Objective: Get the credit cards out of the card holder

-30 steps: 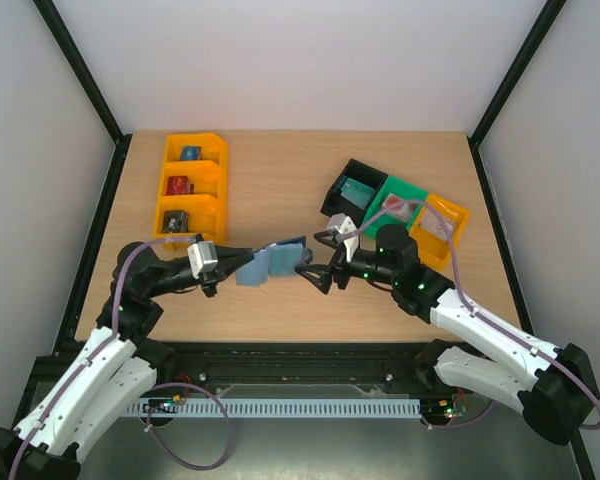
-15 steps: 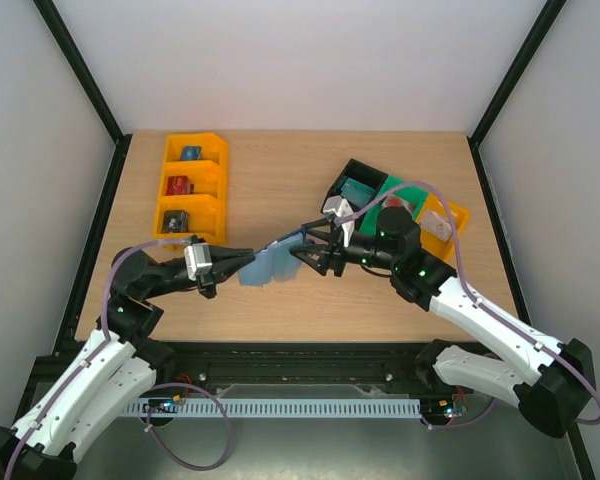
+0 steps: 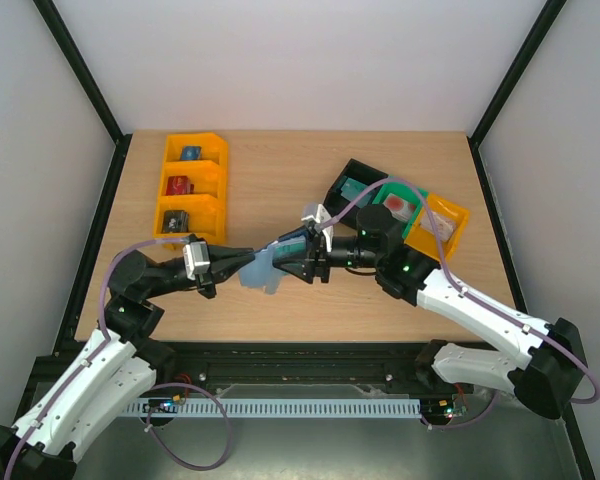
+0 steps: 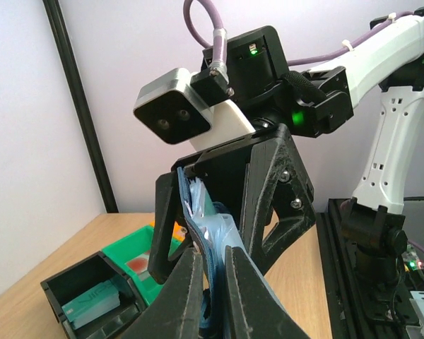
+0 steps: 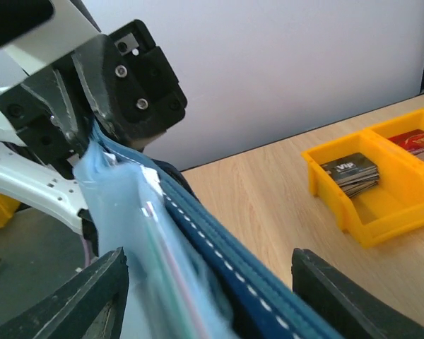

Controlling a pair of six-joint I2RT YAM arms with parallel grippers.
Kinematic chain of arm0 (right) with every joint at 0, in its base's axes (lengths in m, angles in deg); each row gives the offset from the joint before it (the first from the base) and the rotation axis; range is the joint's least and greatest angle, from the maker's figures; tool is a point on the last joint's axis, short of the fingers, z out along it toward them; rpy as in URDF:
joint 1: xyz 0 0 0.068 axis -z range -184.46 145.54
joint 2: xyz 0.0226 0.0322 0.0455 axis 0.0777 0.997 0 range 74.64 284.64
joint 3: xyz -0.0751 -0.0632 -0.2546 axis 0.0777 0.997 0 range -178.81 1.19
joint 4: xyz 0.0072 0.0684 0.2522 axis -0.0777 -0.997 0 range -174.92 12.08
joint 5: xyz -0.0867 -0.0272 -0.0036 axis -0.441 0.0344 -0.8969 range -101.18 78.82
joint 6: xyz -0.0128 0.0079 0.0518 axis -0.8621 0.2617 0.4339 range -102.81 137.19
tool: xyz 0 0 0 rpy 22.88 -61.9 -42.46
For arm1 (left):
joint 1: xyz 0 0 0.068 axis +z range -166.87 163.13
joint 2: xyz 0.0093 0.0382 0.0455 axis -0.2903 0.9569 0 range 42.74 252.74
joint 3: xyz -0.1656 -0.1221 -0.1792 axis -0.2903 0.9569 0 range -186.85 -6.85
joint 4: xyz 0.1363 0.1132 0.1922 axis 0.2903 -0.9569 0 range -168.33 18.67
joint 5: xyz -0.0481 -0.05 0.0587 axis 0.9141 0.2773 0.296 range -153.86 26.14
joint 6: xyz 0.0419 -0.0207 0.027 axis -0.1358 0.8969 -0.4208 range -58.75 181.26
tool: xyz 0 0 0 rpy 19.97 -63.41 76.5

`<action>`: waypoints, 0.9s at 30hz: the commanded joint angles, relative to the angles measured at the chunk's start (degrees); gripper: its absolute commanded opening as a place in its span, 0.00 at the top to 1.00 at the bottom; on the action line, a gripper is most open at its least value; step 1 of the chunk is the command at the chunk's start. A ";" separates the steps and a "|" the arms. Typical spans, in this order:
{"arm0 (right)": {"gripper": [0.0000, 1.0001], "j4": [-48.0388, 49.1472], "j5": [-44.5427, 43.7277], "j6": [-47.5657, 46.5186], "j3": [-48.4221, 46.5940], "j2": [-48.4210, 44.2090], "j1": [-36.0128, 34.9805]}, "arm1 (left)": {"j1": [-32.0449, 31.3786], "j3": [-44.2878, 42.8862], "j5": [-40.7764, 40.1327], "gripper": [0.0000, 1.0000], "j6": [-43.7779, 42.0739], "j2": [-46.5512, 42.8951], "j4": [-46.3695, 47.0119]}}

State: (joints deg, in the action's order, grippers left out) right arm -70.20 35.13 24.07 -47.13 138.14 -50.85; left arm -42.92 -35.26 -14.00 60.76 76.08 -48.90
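Where the top view looks down on the counter (image 3: 280, 170), you see the card holder (image 3: 264, 272) lifted off the wood, hanging between both hands near the middle front. Your left hand (image 3: 237, 263) reaches in from the left and pinches its left end. Your right hand (image 3: 298, 257) meets it from the right. A yellow bin rack (image 3: 192, 186) with 3 compartments sits at the back left. A black bin (image 3: 352, 185), a green bin (image 3: 405, 205) and an orange bin (image 3: 445, 220) stand in a row behind the right arm.

From the left wrist, you find the 2 left fingers (image 4: 191, 289) pressed together on the holder's navy edge, which stands upright between them. The right hand's 2 black fingers straddle its upper part, 1 on each side.

From the right wrist, the right fingers (image 5: 92, 296) are spread, with a gap between the stitched navy edge and the far finger. Thin edges of the credit cards (image 5: 159, 261) show among the pale blue panels, tucked inside the holder.
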 commanded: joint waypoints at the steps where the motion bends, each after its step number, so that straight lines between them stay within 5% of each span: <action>1: 0.42 3.42 2.18 1.45 -1.97 0.28 -0.80 | -0.24 0.67 -0.04 0.98 1.68 -0.25 4.53; 11: 0.62 -0.70 4.88 1.74 -5.92 3.98 -0.89 | 0.67 1.68 -6.86 0.98 5.63 1.10 5.70; 13: 0.71 -0.63 5.62 3.12 -6.44 4.34 -0.84 | 1.00 1.63 -8.16 0.98 7.62 0.88 5.34; 16: 0.97 2.31 5.70 5.13 -4.41 3.05 -0.89 | 1.32 1.88 -9.32 0.98 8.05 0.77 4.04; 24: 0.98 1.67 -0.99 4.23 -3.54 -0.43 -0.96 | 2.40 3.96 -11.69 0.98 11.51 0.51 5.03; 25: 0.98 1.39 -2.01 4.23 -3.46 -0.74 -0.87 | 2.44 4.22 -12.09 0.95 11.68 0.45 4.87; 26: 0.98 1.13 -3.33 4.26 -3.38 -1.01 -0.90 | 2.48 4.57 -12.76 0.82 11.76 0.29 4.70; 27: 0.98 0.77 -4.79 4.37 -3.26 -1.16 -0.92 | 2.53 5.04 -13.62 0.57 12.01 0.25 4.64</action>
State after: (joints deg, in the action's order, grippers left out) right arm -71.23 35.04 28.17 -50.36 140.24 -51.48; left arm -41.23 -32.26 -23.88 70.86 76.87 -44.83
